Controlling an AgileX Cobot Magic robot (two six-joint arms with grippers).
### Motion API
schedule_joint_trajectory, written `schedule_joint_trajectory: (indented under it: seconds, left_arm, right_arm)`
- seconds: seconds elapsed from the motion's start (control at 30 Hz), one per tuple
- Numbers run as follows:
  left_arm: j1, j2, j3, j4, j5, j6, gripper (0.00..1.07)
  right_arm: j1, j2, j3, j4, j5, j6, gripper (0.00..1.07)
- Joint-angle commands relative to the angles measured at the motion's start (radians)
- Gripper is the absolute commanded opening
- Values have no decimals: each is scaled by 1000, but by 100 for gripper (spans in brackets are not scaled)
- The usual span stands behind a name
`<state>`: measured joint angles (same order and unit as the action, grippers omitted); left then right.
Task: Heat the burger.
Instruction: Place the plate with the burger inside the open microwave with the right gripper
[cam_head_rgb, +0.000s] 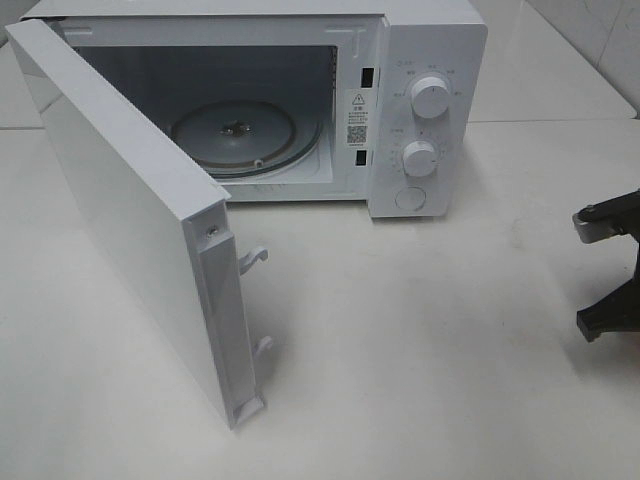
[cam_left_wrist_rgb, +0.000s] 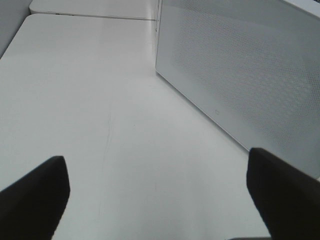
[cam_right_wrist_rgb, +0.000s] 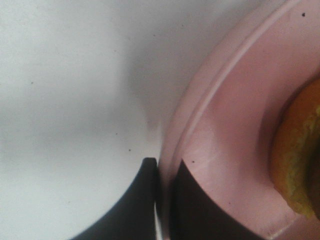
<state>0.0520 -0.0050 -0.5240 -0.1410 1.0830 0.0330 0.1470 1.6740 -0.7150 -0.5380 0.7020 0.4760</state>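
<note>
I see right gripper (cam_right_wrist_rgb: 162, 200) pinched narrow on plate (cam_right_wrist_rgb: 225, 125) rim, one finger each side. Burger (cam_right_wrist_rgb: 297, 150) sits on plate, near grip; only its edge shows. Left gripper (cam_left_wrist_rgb: 156, 167) spread wide, holding nothing, above table (cam_left_wrist_rgb: 100, 100) beside microwave (cam_head_rgb: 425, 110) door (cam_head_rgb: 130, 220). Door stands open.
</note>
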Motion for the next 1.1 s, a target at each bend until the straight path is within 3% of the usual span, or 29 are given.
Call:
schedule_joint_trajectory:
  seconds: [0.03,0.5,0.9,1.1]
  left_arm:
    - [-1,-15,4,1,-13,-8,90]
    - [-1,-15,4,1,-13,-8,90]
    - [-1,-15,4,1,-13,-8,90]
    - [-1,-15,4,1,-13,-8,90]
  right_arm:
    - [28,-33,2,-76,65,30,0]
    - [218,-235,127,-114,148,76,0]
    - [388,-372,160,-117,244,72,0]
    - [527,-411,160,-117,324,35,0]
